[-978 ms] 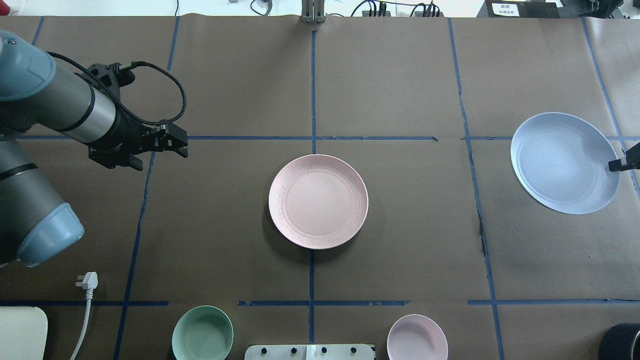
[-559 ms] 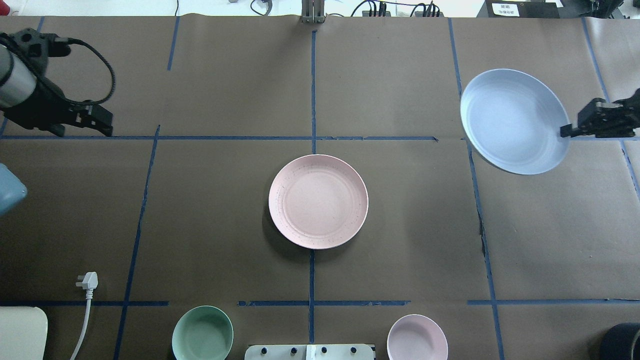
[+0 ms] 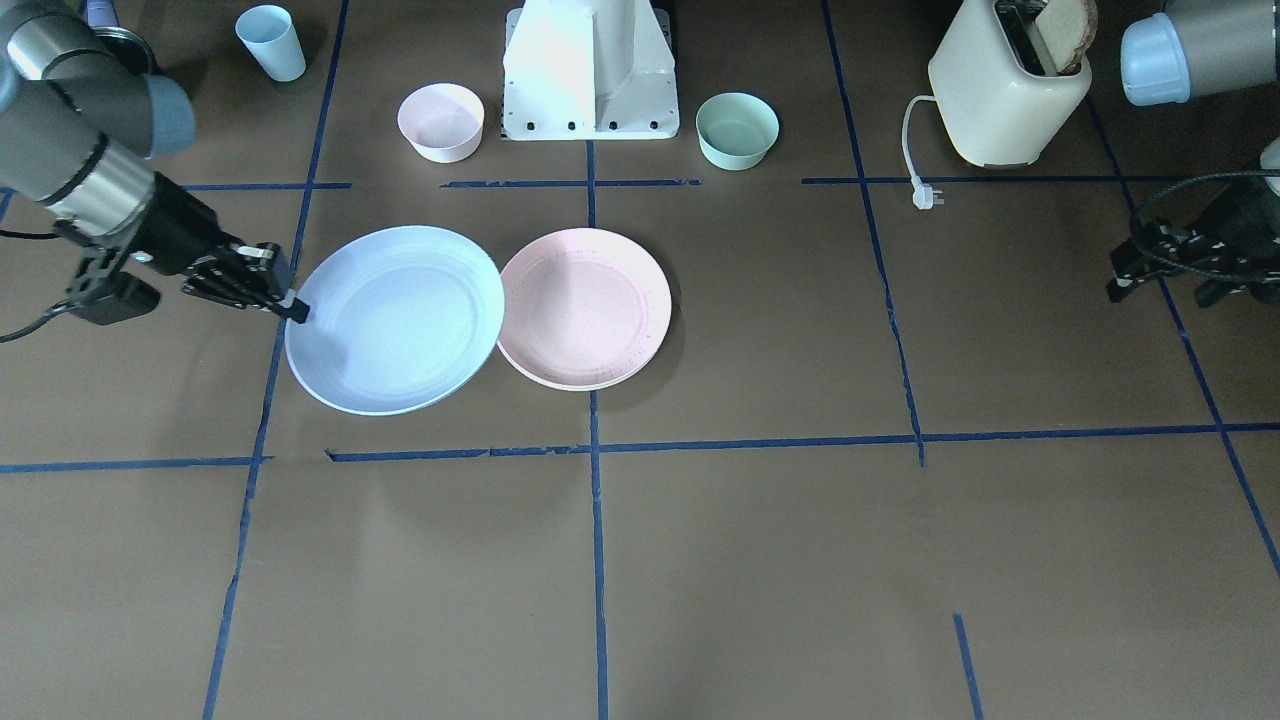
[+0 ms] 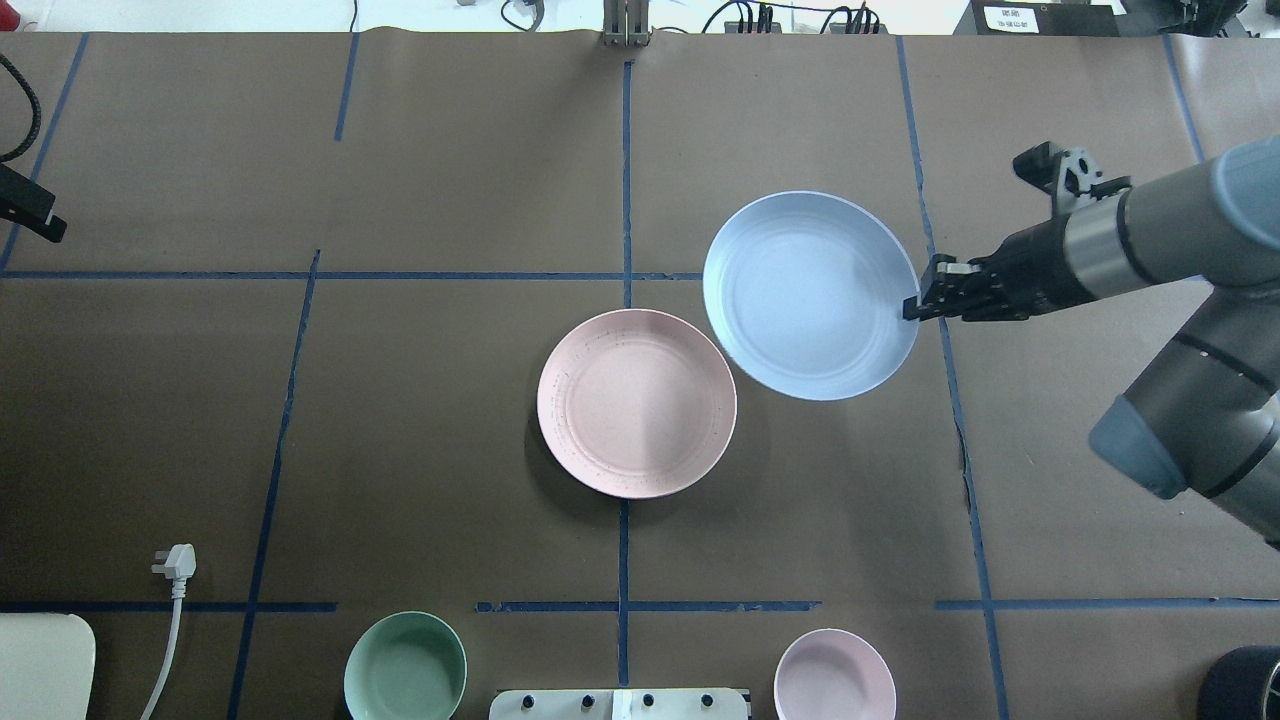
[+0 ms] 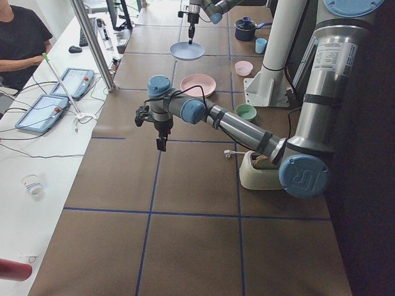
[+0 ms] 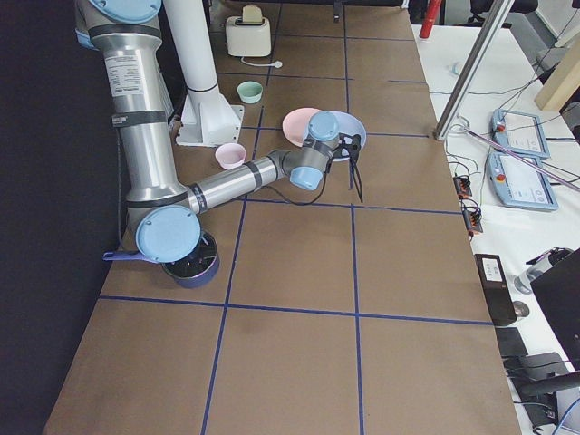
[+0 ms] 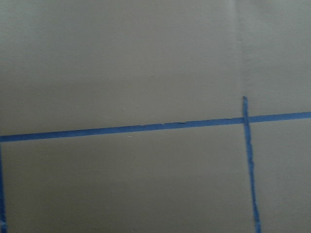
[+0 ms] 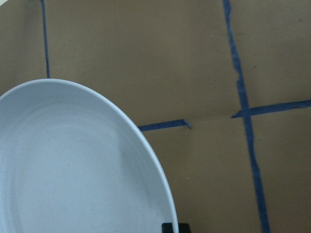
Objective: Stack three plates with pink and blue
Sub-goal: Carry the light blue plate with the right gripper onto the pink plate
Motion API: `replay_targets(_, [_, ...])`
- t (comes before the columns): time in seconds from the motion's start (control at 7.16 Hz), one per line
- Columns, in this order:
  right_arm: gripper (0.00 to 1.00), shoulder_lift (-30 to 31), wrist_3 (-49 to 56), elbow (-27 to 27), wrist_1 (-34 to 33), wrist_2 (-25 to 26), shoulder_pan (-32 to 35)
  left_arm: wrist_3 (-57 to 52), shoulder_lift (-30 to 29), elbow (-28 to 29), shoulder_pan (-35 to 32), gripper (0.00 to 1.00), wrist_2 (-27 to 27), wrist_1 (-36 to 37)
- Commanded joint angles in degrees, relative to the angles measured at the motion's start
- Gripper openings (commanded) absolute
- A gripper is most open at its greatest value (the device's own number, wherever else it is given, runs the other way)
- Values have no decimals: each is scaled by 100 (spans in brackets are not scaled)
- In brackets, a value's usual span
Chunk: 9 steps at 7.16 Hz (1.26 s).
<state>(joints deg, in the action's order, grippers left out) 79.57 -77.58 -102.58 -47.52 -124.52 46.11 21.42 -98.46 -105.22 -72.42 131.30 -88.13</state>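
The pink plate (image 4: 636, 403) lies flat at the table's middle; it also shows in the front view (image 3: 585, 308). My right gripper (image 4: 912, 305) is shut on the right rim of the light blue plate (image 4: 810, 295) and holds it above the table, just beyond and to the right of the pink plate. In the front view the blue plate (image 3: 395, 318) overlaps the pink plate's edge. The right wrist view shows the blue plate (image 8: 73, 165) below the camera. My left gripper (image 3: 1115, 290) is empty at the far left, over bare paper, and looks open. The cream plate is out of view.
A mint-green bowl (image 4: 405, 665) and a small pink bowl (image 4: 834, 675) stand by the robot base (image 3: 590, 70). A cream toaster (image 3: 1005, 90) with its plug (image 4: 175, 562) is at the near left. A blue cup (image 3: 271, 42) and a dark pot (image 4: 1240, 685) are at the near right.
My right gripper has carried the blue plate from the far right edge leftwards, up to the pink plate. My left arm has drawn back to the left edge of the overhead view.
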Motion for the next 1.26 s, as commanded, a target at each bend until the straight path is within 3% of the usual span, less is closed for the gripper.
replay_targets(0.0, [0,-702,-38,-306,-1402,1152,-1039,-575,20,264,-359,100,88,-3])
replay_targets(0.14, [0,-985,-46,-307,-1679,1480,-1348,-873,29,474,-552,100,245,-3])
replay_targets(0.84, [0,-1137,-249,-245,-1699,1641,-1614,-1298,64,784,-765,100,291,-38])
replay_targets(0.98, [7,-1137,-249,-245,-1699,1641,-1614,-1306,108,801,-774,100,291,-55])
replay_targets(1.12, [99,-1120,-231,-219,-1699,1659,-1649,-1307,125,810,-774,100,291,-64])
